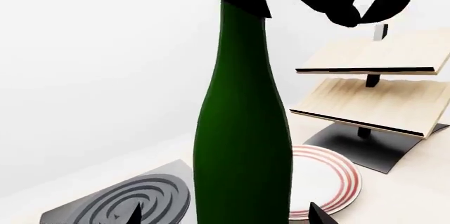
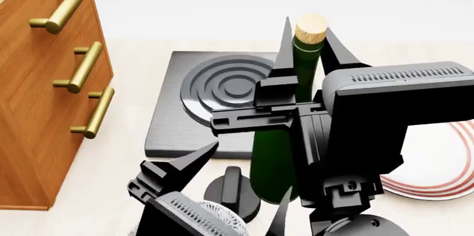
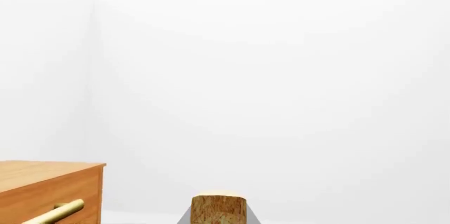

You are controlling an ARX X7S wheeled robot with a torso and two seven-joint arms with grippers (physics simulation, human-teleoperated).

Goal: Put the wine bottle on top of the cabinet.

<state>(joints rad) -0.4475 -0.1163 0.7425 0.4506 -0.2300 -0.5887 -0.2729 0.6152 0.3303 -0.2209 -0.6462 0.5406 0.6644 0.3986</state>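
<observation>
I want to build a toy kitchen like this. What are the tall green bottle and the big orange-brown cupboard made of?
The tall dark green bottle looks like shiny glass: smooth, with soft reflections. Its tan stopper looks like cork, speckled and matte. The large orange-brown cabinet looks like wood, with grain lines showing, and its bar handles look like brass-coloured metal, gleaming. It is a render, so these are only looks.

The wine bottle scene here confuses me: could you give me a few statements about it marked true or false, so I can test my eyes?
1. The wine bottle is lying on its side. False: it stands upright.
2. A tan cork closes the bottle. True.
3. The bottle already sits on top of the cabinet. False: it is down by the black burner plate, beside the cabinet.
4. The right gripper has its fingers on either side of the bottle neck. True.
5. The plate has blue rings. False: they are red.
</observation>
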